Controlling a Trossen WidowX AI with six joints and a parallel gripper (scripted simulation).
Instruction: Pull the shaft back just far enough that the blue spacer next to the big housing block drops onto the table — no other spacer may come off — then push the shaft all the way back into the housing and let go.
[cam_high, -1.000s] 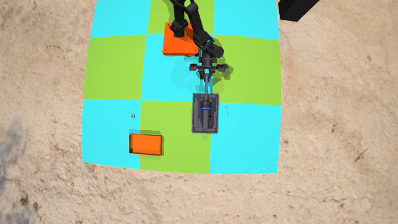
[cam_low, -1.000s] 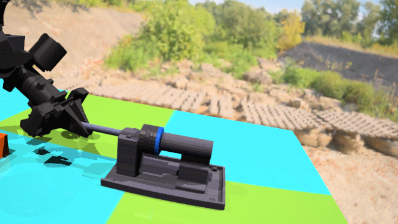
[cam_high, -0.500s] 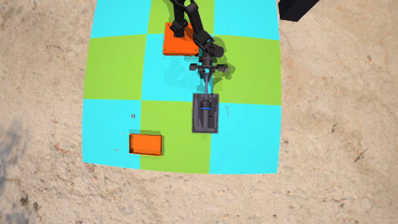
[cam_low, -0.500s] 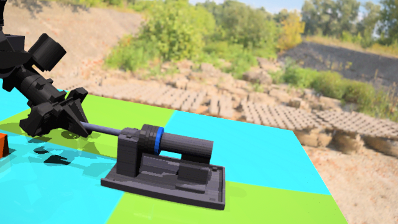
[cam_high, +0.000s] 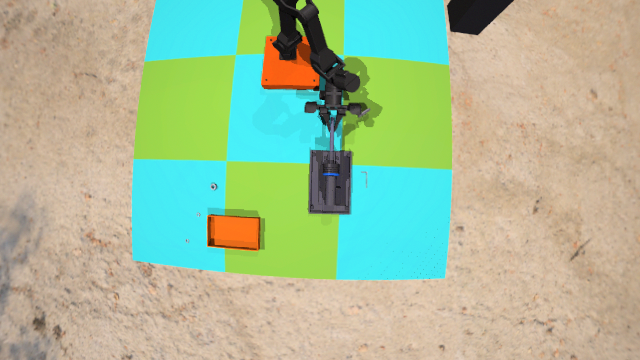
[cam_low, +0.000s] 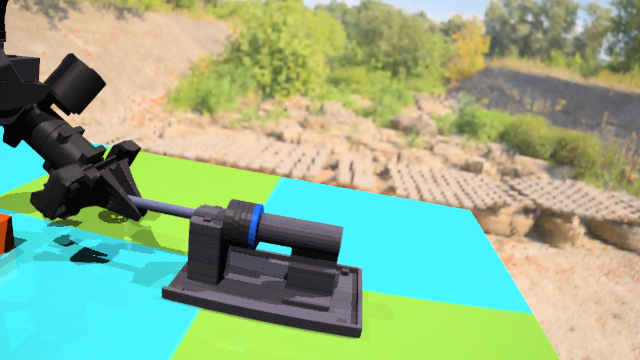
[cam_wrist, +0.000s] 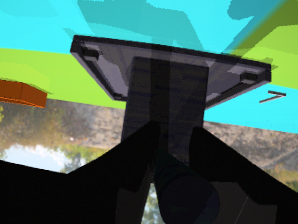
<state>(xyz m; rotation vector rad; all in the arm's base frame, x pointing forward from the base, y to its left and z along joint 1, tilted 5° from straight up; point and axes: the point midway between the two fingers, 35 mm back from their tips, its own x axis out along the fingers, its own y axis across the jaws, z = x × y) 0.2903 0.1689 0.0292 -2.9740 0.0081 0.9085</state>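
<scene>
My gripper (cam_high: 332, 128) (cam_low: 137, 207) (cam_wrist: 174, 133) is shut on the thin grey shaft (cam_high: 332, 142) (cam_low: 167, 205), whose round end shows dark between the fingers in the wrist view. The shaft runs into the near upright (cam_low: 205, 250) (cam_wrist: 170, 90) of the grey fixture base (cam_high: 312, 205) (cam_low: 250, 314). The blue spacer (cam_high: 331, 174) (cam_low: 256, 226) hangs in line with the shaft, against the end of the big cylindrical housing (cam_high: 330, 194) (cam_low: 305, 231). Black spacers (cam_low: 237, 220) stand between it and the upright. Whether the shaft tip reaches into the housing is hidden.
An orange tray (cam_high: 234, 232) (cam_wrist: 22, 94) stands left of the fixture in the top view, with a nut (cam_high: 213, 186) and small metal parts near it. A hex key (cam_high: 366, 179) (cam_wrist: 272, 96) lies to the fixture's right. The orange plate (cam_high: 290, 75) sits by the arm's base.
</scene>
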